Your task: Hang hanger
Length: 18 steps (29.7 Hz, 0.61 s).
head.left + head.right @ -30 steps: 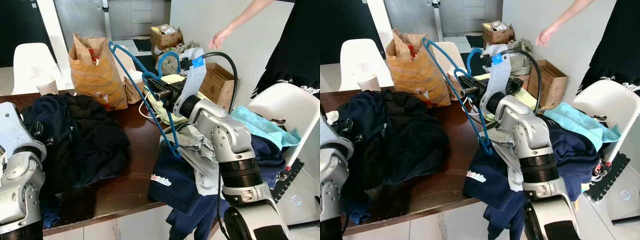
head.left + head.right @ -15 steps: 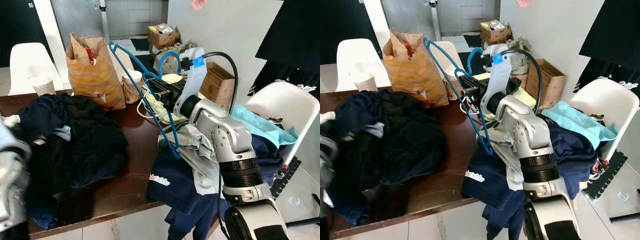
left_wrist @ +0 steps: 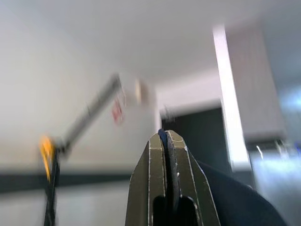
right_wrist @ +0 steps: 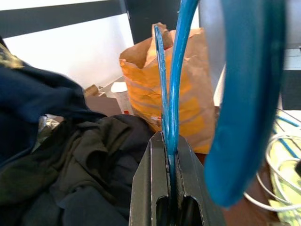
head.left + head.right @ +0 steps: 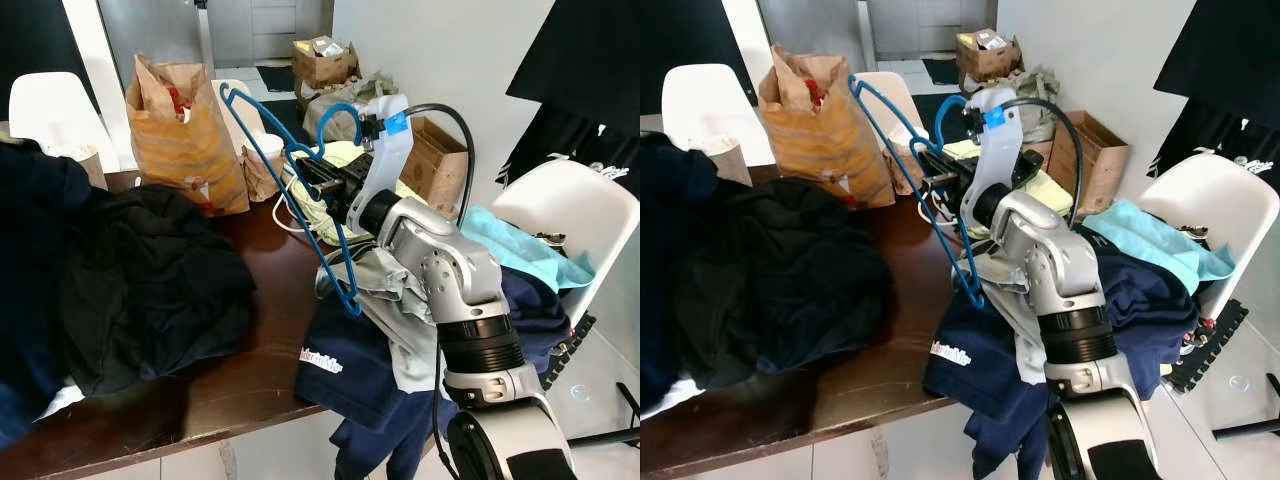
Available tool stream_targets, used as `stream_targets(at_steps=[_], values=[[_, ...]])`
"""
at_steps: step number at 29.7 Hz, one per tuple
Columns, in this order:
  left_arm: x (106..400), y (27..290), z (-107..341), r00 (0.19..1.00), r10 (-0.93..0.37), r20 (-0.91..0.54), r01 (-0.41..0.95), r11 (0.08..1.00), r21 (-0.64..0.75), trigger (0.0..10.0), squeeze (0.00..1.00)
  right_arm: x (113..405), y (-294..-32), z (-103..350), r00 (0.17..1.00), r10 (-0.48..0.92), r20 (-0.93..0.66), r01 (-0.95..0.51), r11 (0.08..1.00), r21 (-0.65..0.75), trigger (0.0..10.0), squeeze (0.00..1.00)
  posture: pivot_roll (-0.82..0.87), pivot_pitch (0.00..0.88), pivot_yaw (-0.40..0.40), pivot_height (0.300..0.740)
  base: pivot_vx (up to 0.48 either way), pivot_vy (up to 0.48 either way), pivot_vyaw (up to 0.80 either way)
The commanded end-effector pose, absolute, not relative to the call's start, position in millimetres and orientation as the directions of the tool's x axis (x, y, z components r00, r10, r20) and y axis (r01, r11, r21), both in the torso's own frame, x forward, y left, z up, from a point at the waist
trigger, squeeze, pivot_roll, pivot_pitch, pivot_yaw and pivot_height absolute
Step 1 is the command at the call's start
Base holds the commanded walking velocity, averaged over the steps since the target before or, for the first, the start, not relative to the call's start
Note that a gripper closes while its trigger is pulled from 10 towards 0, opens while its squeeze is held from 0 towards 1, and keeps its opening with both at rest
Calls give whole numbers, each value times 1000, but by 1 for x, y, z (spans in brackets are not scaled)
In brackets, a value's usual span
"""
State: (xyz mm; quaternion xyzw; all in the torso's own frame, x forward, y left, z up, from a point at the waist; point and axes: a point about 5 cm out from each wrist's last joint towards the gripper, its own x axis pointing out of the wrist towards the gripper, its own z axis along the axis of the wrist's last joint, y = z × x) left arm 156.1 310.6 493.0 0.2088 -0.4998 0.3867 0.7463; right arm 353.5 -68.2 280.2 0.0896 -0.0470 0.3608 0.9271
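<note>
We see the blue hanger [image 5: 290, 190] held above the middle of the frame by the right gripper [image 4: 169, 155], whose two black fingers are pressed together on the hanger's thin blue bars. In the right wrist view the bars rise straight out from between the fingertips, and the broad blue hook curves close past the lens. From the head views the hanger stands tilted, its upper tip toward the paper bag [image 5: 180, 135] at upper left and its lower corner just above the grey cloth [image 5: 385, 285] near the right arm's elbow.

The left gripper [image 3: 168, 155] has its fingers closed on a bit of dark blue fabric (the view is blurred, with wall and ceiling behind).

Below lies a dark brown wooden surface [image 5: 240, 385]. A heap of black and navy clothes [image 5: 140, 285] covers its left half, touching the bag's base. A navy garment with white lettering [image 5: 345, 365] drapes over the near right edge. A paper cup [image 5: 264, 153] stands just beside the bag.

White chairs stand at upper left [image 5: 45, 105] and at right [image 5: 570, 205], the latter carrying a turquoise cloth [image 5: 520, 250]. Cardboard boxes [image 5: 435, 165] sit on the floor behind. Bare wood shows along the near edge and between the heaps.
</note>
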Motion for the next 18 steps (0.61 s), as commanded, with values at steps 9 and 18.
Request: stream_targets(at_steps=[9, 18], values=[[228, 278, 428, 602, 281, 748, -539, 834, 121, 0, 0, 355, -70, 286, 738, 651, 179, -674, 726, 136, 10000, 0, 52, 0, -5, 740, 0, 0, 0], [283, 227, 296, 973, -26, 229, 31, 999, -17, 0, 0, 356, -75, 286, 749, 639, 176, -661, 739, 128, 10000, 0, 44, 0, -1, 740, 0, 0, 0]])
